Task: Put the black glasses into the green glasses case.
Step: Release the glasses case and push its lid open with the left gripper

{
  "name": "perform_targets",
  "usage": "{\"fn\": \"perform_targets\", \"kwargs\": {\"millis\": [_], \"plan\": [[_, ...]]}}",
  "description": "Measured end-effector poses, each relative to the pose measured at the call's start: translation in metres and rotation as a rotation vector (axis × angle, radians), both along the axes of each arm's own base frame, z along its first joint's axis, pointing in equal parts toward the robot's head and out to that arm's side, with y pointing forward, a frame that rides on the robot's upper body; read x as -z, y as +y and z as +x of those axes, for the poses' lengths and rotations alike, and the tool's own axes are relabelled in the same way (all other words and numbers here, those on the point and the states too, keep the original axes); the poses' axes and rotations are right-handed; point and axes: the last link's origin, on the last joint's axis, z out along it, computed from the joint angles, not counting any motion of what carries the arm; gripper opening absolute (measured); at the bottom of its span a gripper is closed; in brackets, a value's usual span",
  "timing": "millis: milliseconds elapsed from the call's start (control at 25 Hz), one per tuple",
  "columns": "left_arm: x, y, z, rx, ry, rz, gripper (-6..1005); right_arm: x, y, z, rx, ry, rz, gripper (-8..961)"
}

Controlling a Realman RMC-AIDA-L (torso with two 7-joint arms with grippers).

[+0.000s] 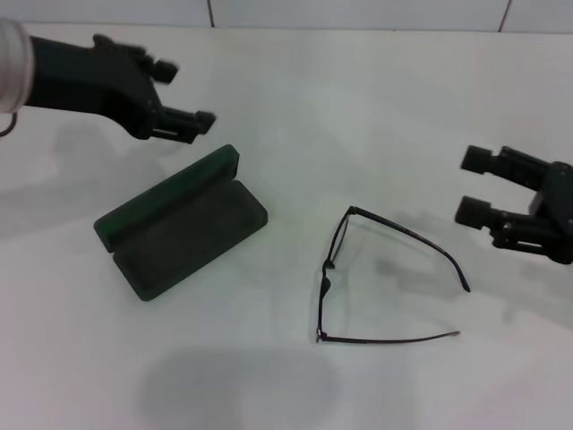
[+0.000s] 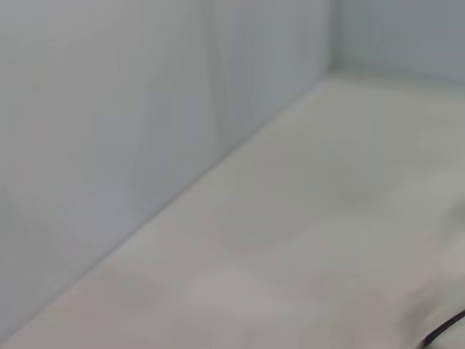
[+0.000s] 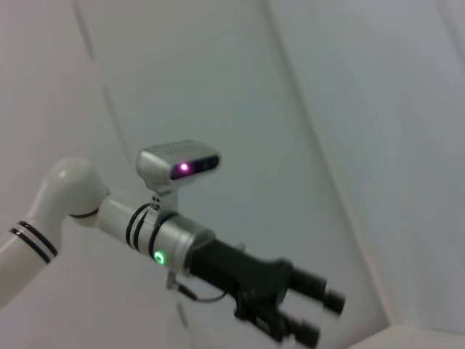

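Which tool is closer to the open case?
The left tool, open, hovering just behind the green glasses case. The right tool, also open, sits far across the table, beyond the black glasses.

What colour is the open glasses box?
Dark green glasses case, seen best in the head view.

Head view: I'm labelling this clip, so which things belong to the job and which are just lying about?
Job: black glasses, unfolded on the table; green glasses case, open; left gripper and right gripper, both open.
Lying about: nothing besides the white table.
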Motion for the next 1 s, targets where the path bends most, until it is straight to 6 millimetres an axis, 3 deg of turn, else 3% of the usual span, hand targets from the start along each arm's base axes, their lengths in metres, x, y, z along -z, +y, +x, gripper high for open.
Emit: {"fn": "perform_targets", "kwargs": {"millis": [320, 760, 1000], "plan": [[0.032, 0.019, -0.018, -0.167, 0.16, -0.082, 784, 0.001, -0.002, 0.004, 0.015, -0.001, 0.012, 875], [0.058, 0.023, -0.038, -0.291, 0.33, -0.17, 731, 0.001, 0.001, 0.002, 0.002, -0.014, 0.021, 875], [0.064, 0.025, -0.028, -0.294, 0.33, -0.174, 702, 0.001, 0.001, 0.003, 0.012, -0.011, 0.024, 875]]}}
